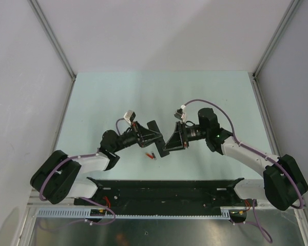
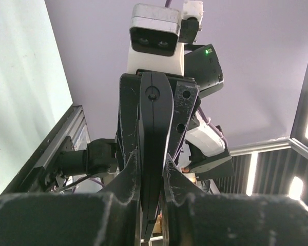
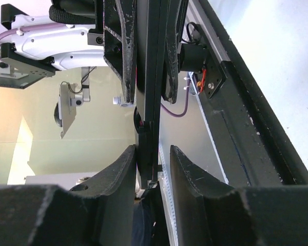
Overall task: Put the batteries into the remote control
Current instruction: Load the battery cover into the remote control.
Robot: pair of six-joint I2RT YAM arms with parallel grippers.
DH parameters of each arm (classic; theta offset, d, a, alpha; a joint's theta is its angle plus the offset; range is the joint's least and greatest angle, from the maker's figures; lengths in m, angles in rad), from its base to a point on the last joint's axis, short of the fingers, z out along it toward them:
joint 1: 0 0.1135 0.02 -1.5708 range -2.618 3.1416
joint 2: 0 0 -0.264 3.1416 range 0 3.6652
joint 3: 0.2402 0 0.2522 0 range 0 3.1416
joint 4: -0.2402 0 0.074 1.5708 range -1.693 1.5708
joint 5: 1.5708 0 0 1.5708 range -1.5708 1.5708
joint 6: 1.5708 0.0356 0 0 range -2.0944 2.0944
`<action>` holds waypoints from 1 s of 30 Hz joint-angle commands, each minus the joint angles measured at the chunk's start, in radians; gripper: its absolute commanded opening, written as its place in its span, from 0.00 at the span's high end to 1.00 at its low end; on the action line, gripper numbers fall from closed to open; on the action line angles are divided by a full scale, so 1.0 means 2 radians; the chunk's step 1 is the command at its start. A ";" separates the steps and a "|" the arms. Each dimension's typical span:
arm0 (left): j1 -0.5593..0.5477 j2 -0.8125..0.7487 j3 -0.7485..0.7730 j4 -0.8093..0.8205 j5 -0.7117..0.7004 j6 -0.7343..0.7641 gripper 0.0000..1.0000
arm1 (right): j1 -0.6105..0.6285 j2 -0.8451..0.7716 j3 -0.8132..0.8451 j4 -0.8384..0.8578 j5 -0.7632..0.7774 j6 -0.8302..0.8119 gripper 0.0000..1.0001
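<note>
Small red-orange cylindrical battery (image 1: 149, 154) lies on the pale green table (image 1: 118, 97), just base-side of both grippers. Left gripper (image 2: 152, 156) is clamped tight on the slim black rectangular plastic remote control (image 2: 155, 113). Right gripper (image 3: 153, 151) is part-open astride the remote's other end, with a gap at one finger (image 3: 187, 174).

Left arm (image 1: 88, 165) and right arm (image 1: 248, 154): black joints, white links.
I see purple cables (image 1: 201, 100) looping along both, a green light (image 2: 209, 50) near the right wrist, and scuffed black fingers (image 3: 115, 189) on the right gripper (image 3: 154, 149).
</note>
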 commanded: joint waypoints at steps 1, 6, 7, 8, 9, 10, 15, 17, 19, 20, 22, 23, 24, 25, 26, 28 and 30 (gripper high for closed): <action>0.002 -0.046 0.004 0.239 0.026 -0.039 1.00 | 0.002 0.018 -0.008 -0.016 0.020 -0.017 0.66; 0.002 -0.044 0.014 0.239 0.021 -0.039 1.00 | 0.012 0.028 -0.008 0.005 0.019 -0.006 0.68; 0.003 -0.044 0.015 0.239 0.020 -0.039 1.00 | 0.014 0.029 -0.008 0.006 0.019 -0.006 0.70; 0.002 -0.045 0.018 0.239 0.021 -0.039 1.00 | 0.014 0.031 -0.007 0.009 0.019 -0.005 0.71; 0.003 -0.046 0.020 0.239 0.020 -0.039 1.00 | 0.015 0.031 -0.008 0.009 0.019 -0.004 0.73; 0.003 -0.047 0.021 0.239 0.021 -0.039 1.00 | 0.016 0.031 -0.008 0.010 0.019 -0.004 0.73; 0.003 -0.050 0.021 0.239 0.019 -0.040 1.00 | 0.017 0.032 -0.013 0.022 0.018 0.004 0.80; 0.004 -0.053 0.019 0.239 0.018 -0.039 1.00 | 0.017 0.034 -0.013 0.025 0.018 0.004 0.83; 0.006 -0.054 0.018 0.239 0.015 -0.040 1.00 | 0.017 0.034 -0.013 0.025 0.017 0.005 0.86; 0.007 -0.054 0.016 0.239 0.016 -0.039 1.00 | 0.017 0.034 -0.013 0.023 0.017 0.005 0.89; 0.009 -0.054 0.015 0.239 0.015 -0.039 1.00 | 0.017 0.033 -0.014 0.022 0.017 0.003 0.94; 0.009 -0.054 0.015 0.239 0.014 -0.039 1.00 | 0.017 0.034 -0.014 0.020 0.017 0.002 0.94; 0.009 -0.054 0.015 0.239 0.015 -0.039 1.00 | 0.017 0.032 -0.014 0.019 0.017 0.002 0.95; 0.009 -0.054 0.015 0.239 0.014 -0.039 1.00 | 0.017 0.031 -0.014 0.019 0.017 0.002 0.95; 0.008 -0.054 0.015 0.239 0.015 -0.039 1.00 | 0.017 0.031 -0.013 0.018 0.017 0.002 0.95; 0.009 -0.052 0.017 0.239 0.019 -0.039 1.00 | 0.016 0.031 -0.013 0.015 0.020 0.000 0.95; 0.009 -0.050 0.018 0.239 0.023 -0.039 1.00 | 0.016 0.032 -0.013 0.009 0.022 -0.005 0.94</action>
